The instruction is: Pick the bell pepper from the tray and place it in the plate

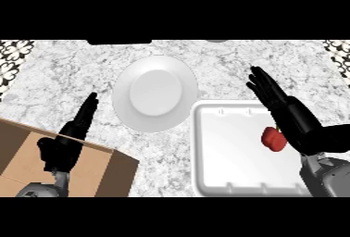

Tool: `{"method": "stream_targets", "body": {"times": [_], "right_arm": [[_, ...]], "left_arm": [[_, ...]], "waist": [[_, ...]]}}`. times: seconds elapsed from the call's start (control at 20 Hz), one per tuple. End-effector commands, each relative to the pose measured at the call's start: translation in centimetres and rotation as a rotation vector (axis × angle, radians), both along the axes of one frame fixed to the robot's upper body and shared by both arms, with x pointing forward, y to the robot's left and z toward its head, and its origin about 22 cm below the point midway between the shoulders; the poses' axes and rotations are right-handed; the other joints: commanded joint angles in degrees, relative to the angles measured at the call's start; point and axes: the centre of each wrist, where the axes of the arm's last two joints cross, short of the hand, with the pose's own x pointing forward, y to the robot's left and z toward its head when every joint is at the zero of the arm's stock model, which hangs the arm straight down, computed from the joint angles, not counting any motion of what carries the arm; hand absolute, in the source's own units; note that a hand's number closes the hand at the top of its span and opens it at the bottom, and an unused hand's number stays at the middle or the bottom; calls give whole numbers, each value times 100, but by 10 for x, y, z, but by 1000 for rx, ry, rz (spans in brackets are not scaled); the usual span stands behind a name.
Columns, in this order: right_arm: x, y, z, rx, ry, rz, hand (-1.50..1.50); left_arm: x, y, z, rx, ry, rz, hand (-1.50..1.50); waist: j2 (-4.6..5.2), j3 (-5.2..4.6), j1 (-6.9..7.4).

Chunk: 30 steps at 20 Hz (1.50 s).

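Head view: right robot hand [287, 109], fingers straight, hovers over the tray [226, 152] beside the bell pepper [272, 139]; left robot hand [68, 139] rests open.

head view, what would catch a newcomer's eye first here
The red bell pepper stands out, lying in the white tray at lower right, partly hidden by the open right hand. A white plate sits empty at centre, the left hand open over a cardboard box.

A grey-white marbled worktop [205, 60] fills the view (black-and-white patterned tiles [14, 60] at its far corners), a brown cardboard box [41, 162] at its near-left edge.
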Motion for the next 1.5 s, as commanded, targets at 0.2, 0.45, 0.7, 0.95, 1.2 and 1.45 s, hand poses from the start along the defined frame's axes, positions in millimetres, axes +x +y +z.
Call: {"method": "stream_targets", "body": {"times": [0.2, 0.45, 0.7, 0.95, 1.2, 1.45], "right_arm": [[12, -7, 39, 343, -487, -289, 150], [10, -35, -33, -104, -291, -806, 150], [-1, 31, -52, 345, -401, -985, -150], [-16, 20, -78, 418, -569, -1054, -150], [-61, 6, -90, 254, -512, -1104, -150], [-94, -46, -88, -11, -210, -1101, -150]], "left_arm": [[31, 12, 71, 49, -237, 39, 0], [39, 6, 81, 35, -232, 12, 0], [41, 14, 87, 14, -232, -16, 0], [41, 20, 76, 18, -210, -13, 0], [55, 31, 94, 21, -205, -5, 0], [41, 40, 90, 26, -221, 9, 0]], "waist": [[-75, -77, 49], [-2, -115, 32], [-28, -70, 83], [-30, -80, 93], [-51, -99, 28], [-61, -124, 37]]}}
